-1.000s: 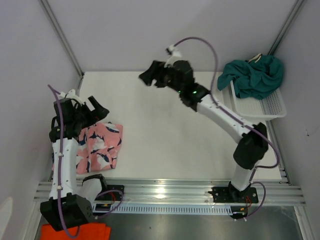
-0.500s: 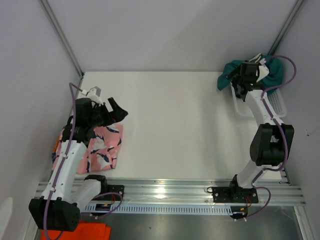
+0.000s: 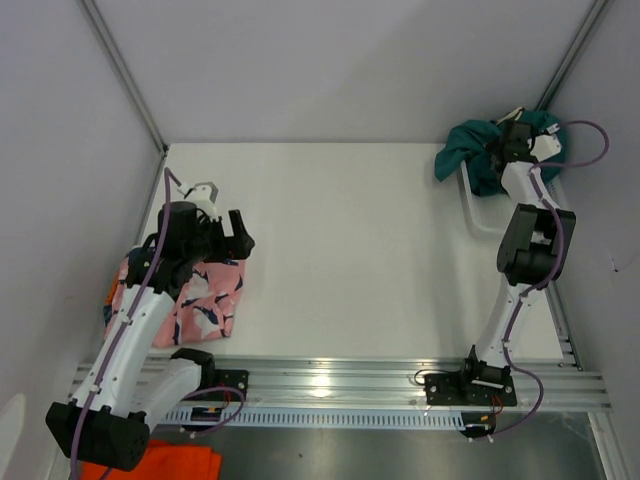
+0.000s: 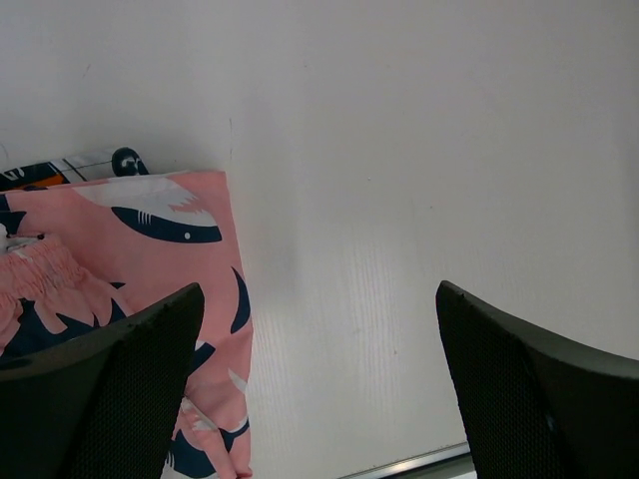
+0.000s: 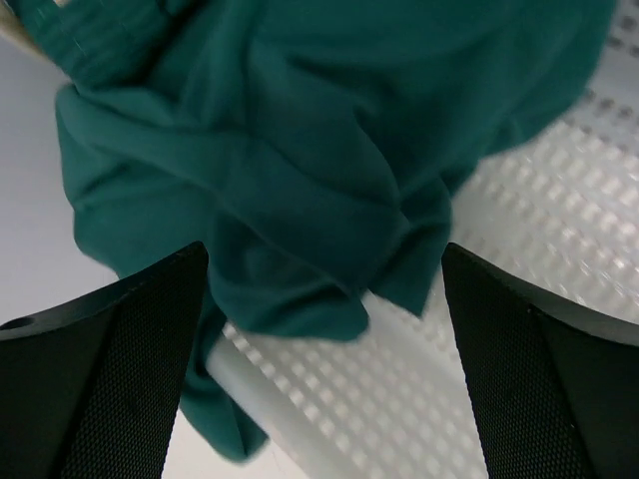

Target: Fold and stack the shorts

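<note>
Right pincer (image 5: pixel 324 249): jaws spread wide, nothing held, hanging directly above the teal shorts (image 5: pixel 300 130). The shorts lie crumpled, partly in the white basket (image 5: pixel 539 249) and partly spilling over its rim toward the desk. I see no clear long axis in the heap. The right arm is far nearer. Left pincer (image 4: pixel 319 299) also agape over bare desk (image 4: pixel 419 150), with the pink shark shorts (image 4: pixel 150 230) lying flat just beside it. My judgement: descend straight and pinch the topmost fold.

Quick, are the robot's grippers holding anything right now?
Left gripper: open, empty, by the pink shark shorts.
Right gripper: open, empty, above the teal shorts.
</note>
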`<action>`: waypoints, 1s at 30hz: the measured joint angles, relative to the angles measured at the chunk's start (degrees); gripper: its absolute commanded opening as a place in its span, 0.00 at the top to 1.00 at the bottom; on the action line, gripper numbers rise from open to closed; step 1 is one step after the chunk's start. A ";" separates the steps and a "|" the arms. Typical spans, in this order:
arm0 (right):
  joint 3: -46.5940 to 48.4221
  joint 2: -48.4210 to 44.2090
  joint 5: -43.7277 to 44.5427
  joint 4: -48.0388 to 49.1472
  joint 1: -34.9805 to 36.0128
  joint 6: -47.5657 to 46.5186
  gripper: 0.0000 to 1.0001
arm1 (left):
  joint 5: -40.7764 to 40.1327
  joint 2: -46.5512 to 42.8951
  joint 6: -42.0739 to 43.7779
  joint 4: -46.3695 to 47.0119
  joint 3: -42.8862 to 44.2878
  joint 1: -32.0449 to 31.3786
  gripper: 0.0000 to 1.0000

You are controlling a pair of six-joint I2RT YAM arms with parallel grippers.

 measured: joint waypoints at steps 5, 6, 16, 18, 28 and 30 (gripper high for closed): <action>9.97 7.89 2.60 0.31 -0.35 0.24 0.04 | 0.00 -2.45 0.74 0.02 -2.01 0.00 0.01; 11.74 9.20 2.93 0.46 -0.52 0.24 0.04 | 0.00 -2.51 0.76 0.04 -2.05 0.00 0.01; 20.63 18.40 1.11 1.68 -2.05 -0.74 1.00 | -2.16 -1.05 0.81 0.33 -2.05 0.00 0.01; 18.86 17.68 0.24 4.17 -2.19 0.20 1.00 | -2.49 -0.92 0.81 0.33 -2.05 0.00 0.01; 16.52 7.23 -3.04 7.56 -1.92 0.07 1.00 | -3.32 -0.87 1.16 0.35 -2.05 0.00 0.01; 16.48 3.17 -6.38 9.75 -2.10 0.79 1.00 | -3.37 -0.85 1.18 0.35 -2.05 0.00 0.01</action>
